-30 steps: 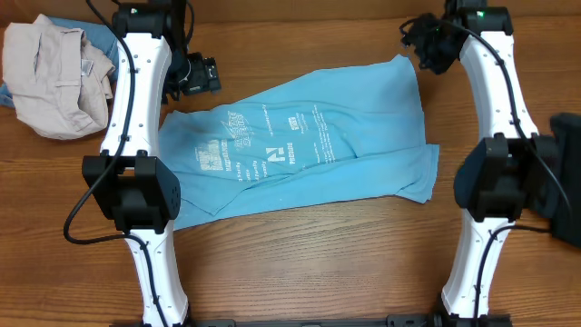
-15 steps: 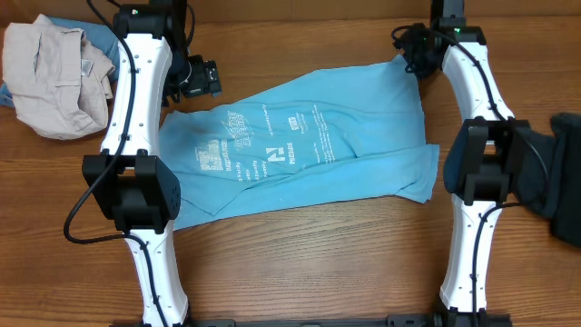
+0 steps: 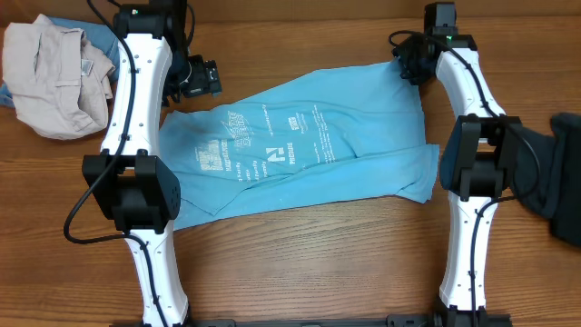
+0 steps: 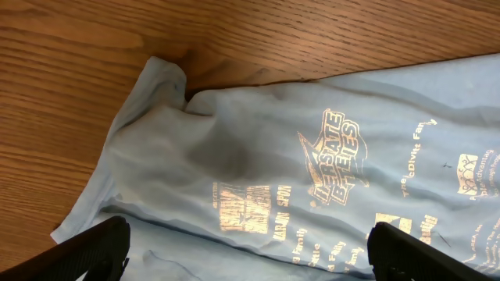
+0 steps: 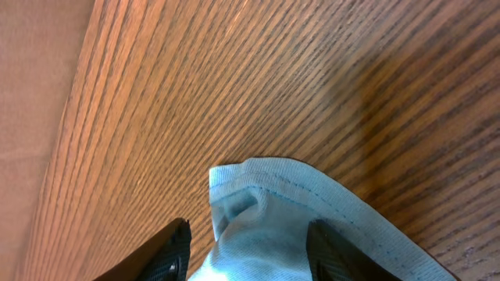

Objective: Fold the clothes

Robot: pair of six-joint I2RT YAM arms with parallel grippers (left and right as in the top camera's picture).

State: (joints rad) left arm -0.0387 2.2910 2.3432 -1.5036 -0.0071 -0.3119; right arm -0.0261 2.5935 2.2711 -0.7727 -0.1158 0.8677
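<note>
**Jaws open over blue T-shirt**

A sky-blue T-shirt [image 3: 300, 145] lies spread on the wooden counter [image 3: 300, 263]. The right jaws stand apart, with the shirt's hemmed corner [image 5: 258, 176] between them. The left jaws, spread wide, hang above its printed lettering [image 4: 336, 156]. A bunched beige garment [image 3: 50, 77] sits well beyond the left jaws.

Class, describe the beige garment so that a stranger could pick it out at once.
On the wooden table, look to the overhead view's top left corner, outside the left arm. The beige garment lies there in a crumpled heap, unlike the sky-blue T-shirt spread flat mid-table.
</note>
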